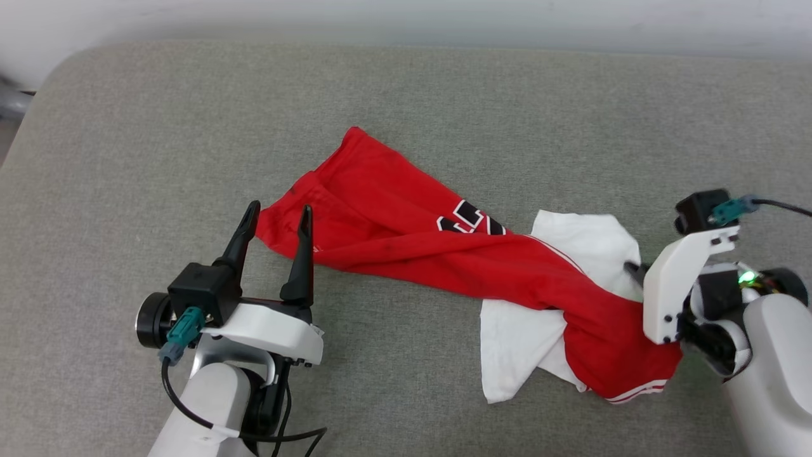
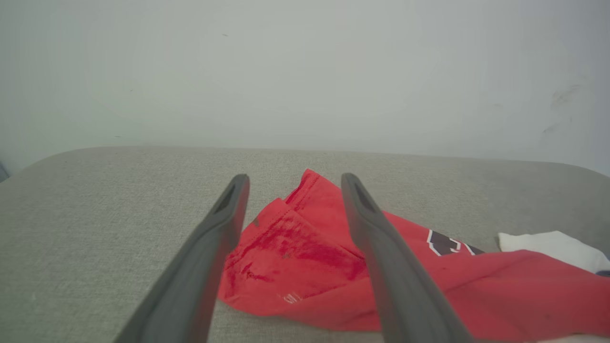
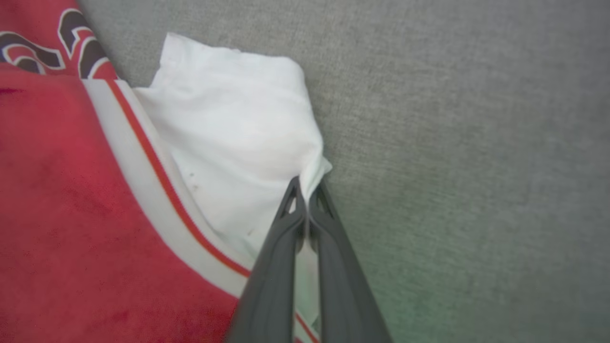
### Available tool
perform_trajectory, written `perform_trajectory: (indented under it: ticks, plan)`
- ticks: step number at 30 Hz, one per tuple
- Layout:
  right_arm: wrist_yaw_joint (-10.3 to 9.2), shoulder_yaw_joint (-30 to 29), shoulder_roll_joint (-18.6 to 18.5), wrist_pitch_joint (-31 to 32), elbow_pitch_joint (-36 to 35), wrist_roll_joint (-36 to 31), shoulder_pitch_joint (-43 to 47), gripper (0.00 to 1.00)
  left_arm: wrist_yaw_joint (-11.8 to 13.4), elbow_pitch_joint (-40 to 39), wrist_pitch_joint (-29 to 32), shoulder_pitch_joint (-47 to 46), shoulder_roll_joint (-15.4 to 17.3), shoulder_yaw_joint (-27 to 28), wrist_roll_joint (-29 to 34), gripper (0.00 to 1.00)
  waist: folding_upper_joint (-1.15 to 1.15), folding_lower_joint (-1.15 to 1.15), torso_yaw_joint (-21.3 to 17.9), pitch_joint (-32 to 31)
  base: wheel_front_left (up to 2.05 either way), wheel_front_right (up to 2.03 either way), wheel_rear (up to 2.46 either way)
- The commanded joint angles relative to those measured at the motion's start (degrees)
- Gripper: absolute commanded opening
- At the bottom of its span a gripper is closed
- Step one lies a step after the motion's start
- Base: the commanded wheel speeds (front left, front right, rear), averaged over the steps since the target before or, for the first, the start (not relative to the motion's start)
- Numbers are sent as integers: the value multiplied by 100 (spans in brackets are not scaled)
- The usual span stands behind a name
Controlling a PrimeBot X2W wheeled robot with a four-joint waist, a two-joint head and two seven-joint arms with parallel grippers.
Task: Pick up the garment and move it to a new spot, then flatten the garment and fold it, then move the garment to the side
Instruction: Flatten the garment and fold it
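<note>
Twisted garment (image 1: 393,235) with numerals (image 1: 471,220) half folded under and unreadable, its red body cut off by the left edge in the soft right wrist view; right gripper (image 3: 308,193) largely hidden behind its white bracket (image 1: 672,285) in the head view.

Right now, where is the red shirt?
In the head view the garment lies across the grey cushion, one end by the open left gripper, a white sleeve pinched by the right gripper.

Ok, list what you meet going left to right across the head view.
Open left gripper → red body of the garment → black numerals → white sleeve → right gripper, shut on that sleeve's edge.
</note>
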Motion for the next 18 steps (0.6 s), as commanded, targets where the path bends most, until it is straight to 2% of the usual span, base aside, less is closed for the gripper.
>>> perform_trajectory:
  ticks: [1,6,9,14,18]
  plan:
    - [-8,-90,-37,-343,-171,-132,-79,0,-33,4,-14,57,-15,55,57,100,0,0,-83,-72,0,0,0]
    - [-8,-581,-26,-975,-620,-504,-52,0,-71,13,-14,111,-46,120,131,100,0,0,-228,-160,0,0,0]
    - [-8,-909,-3,-1100,-750,-612,97,0,-85,23,-14,132,-72,129,144,100,0,0,-265,-189,0,0,0]
    - [-8,-2064,107,-1385,-1041,-876,624,0,-136,48,-14,144,-116,185,184,100,0,0,-322,-213,0,0,0]
    - [-7,-2774,304,-1515,-884,-940,1046,0,-162,68,-14,167,-119,230,223,100,0,0,-337,-219,0,0,0]
